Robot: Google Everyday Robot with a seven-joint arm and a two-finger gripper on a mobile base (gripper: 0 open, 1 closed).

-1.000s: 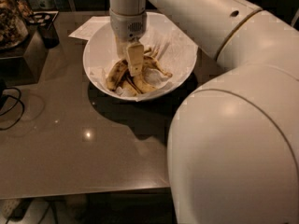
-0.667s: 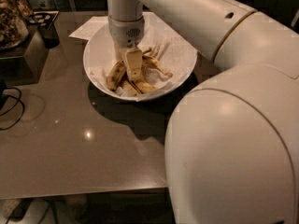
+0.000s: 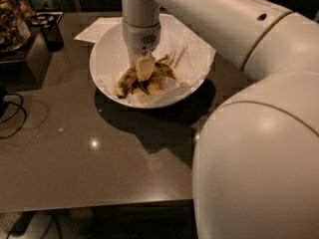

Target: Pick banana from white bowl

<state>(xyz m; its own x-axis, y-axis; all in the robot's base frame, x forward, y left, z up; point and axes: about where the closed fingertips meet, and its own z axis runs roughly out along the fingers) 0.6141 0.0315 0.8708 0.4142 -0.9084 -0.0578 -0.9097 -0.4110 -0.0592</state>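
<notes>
My hand [image 3: 144, 68] was down inside the large, deep white bowl [image 3: 105, 59] at the table's [image 3: 75, 153] twelve o'clock, right on the arched, brown-streaked yellow banana [image 3: 125, 82]. How wide it stood, I couldn't tell. The banana lay unlifted in the bowl; the lift remained.

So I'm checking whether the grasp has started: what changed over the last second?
Whether the grasp has started cannot be told, nor whether the gripper has closed. The end effector has eased slightly lower onto the banana in the white bowl; whether it has taken hold cannot be told either. The banana and the white bowl have shifted slightly; the table has not.
</notes>
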